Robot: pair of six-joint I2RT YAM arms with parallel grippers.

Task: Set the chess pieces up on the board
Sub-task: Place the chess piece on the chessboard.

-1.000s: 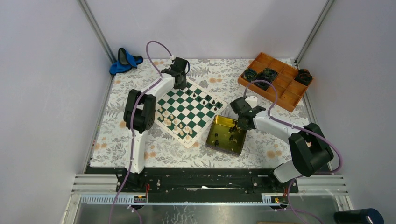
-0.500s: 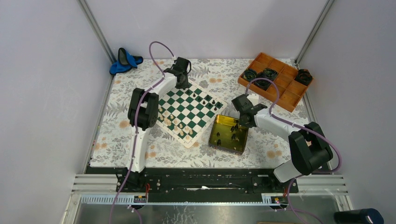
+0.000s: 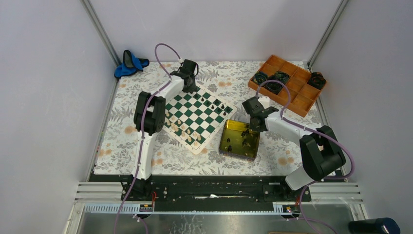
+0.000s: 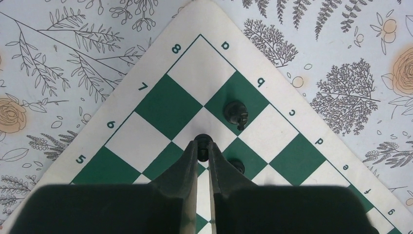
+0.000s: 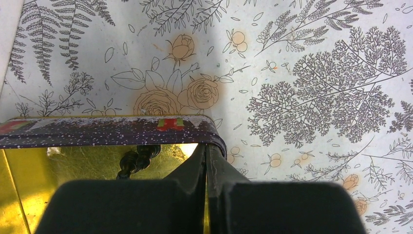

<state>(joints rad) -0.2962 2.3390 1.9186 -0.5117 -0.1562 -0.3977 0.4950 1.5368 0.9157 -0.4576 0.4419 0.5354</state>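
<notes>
Your left arm hangs over the far corner of the board, its elbow swung a little inward in the last second while the wrist hardly moves. The left fingers are pinched almost shut on a small black piece, held above the squares just inside the corner marked 8. A second black piece already stands on the green square beside it. By the look of it the carry is over and only the set-down remains.

Across the board, a few black chess pieces line its far edge and cream pieces its near side, so the setup looks partly done.

To the right, your right fingers have edged from over the tin tray toward its far right corner. They are pressed fully together with nothing seen between them. Dark pieces still lie in the tray on the floral desk, so more trips look likely.
</notes>
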